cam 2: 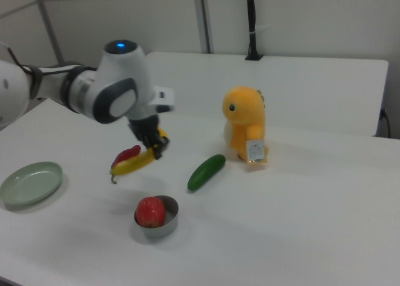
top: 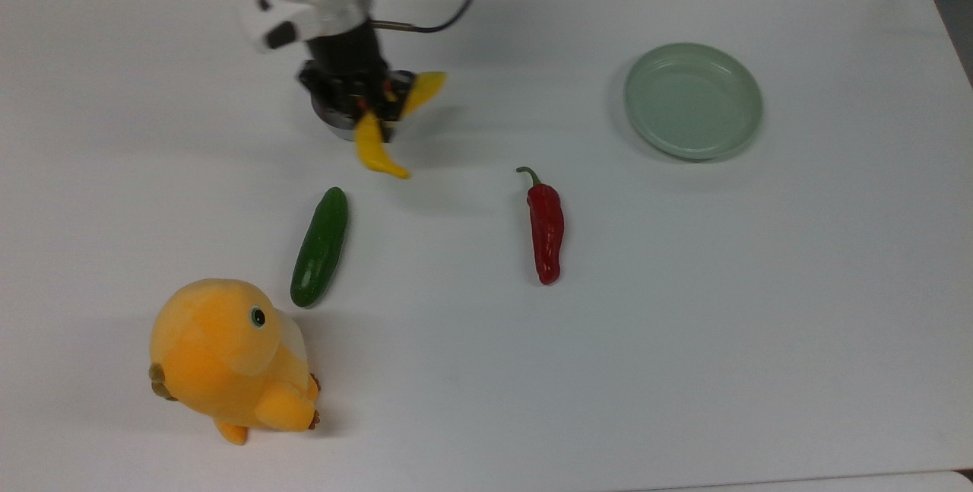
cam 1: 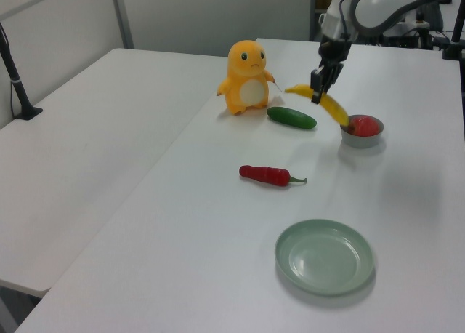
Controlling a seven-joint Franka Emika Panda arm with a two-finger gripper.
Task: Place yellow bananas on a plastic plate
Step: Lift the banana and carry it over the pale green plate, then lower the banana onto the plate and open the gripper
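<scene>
Carrying step. Pincer (top: 370, 100) clenched on banana (top: 372, 148), upper centre-left of the top view, held clear above the desk (top: 486, 370) and over the grey bowl (cam 1: 361, 137) with the apple (cam 2: 150, 212). Plate (top: 692, 99) bare, upper right of the top view, well apart from the banana. Pepper (top: 546, 227) between the two but nearer the frame's middle; cucumber (top: 320, 246) and plush (top: 228, 355) lower left, out of the path.

Next, by judgement: travel toward the top view's right at present height, stop over the plate's centre, lower, then release.
</scene>
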